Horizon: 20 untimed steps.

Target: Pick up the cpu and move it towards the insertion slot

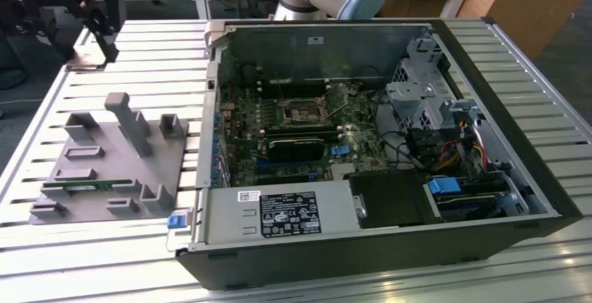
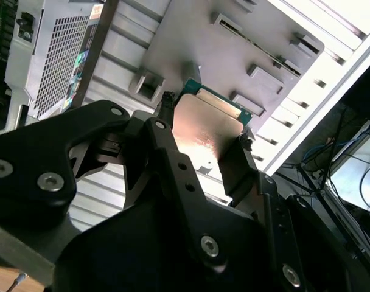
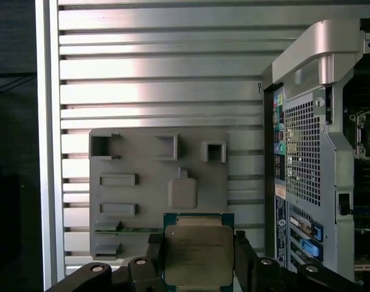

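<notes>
The cpu (image 3: 197, 254), a flat square chip with a silvery top and green rim, sits between the black fingers of my gripper (image 3: 198, 243), which is shut on its two opposite edges. In the second wrist view the cpu (image 2: 207, 125) shows its shiny face, clamped in the gripper (image 2: 204, 125). In the exterior view the gripper (image 1: 96, 55) hangs high at the far left, above the slatted table and beyond the grey fixture plate (image 1: 102, 157). The insertion slot (image 1: 303, 111), a silver-framed square socket, lies on the motherboard inside the open computer case, well to the exterior view's right of the gripper.
The open computer case (image 1: 518, 143) fills the exterior view's right side, with its raised metal wall (image 1: 215, 109) between gripper and motherboard. The grey fixture plate (image 3: 157, 188) carries upright holders and a long green circuit strip (image 1: 88, 186). The slatted metal table (image 1: 148, 53) lies beneath.
</notes>
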### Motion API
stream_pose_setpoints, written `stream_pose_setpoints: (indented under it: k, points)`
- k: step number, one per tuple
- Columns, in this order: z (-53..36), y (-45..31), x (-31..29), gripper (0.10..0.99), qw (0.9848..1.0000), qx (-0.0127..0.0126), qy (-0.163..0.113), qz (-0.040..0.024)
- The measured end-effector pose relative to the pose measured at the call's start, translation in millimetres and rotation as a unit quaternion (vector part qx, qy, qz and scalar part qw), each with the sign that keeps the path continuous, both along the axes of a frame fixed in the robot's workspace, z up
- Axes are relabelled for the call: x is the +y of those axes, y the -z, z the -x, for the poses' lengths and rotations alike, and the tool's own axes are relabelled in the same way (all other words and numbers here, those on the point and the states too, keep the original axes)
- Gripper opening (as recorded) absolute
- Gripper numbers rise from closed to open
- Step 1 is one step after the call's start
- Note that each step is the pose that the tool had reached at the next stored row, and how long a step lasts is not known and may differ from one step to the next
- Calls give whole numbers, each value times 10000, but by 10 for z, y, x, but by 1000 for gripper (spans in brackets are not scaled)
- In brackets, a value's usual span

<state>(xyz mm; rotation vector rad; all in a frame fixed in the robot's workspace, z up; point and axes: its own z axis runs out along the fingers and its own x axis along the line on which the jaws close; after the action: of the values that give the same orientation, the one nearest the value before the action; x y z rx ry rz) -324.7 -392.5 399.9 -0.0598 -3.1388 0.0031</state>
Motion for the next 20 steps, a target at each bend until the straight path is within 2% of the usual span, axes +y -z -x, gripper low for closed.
stream_pose_setpoints:
  k: [20]
  points:
    - [-368,-1,17,541,10000,1,-1,0]
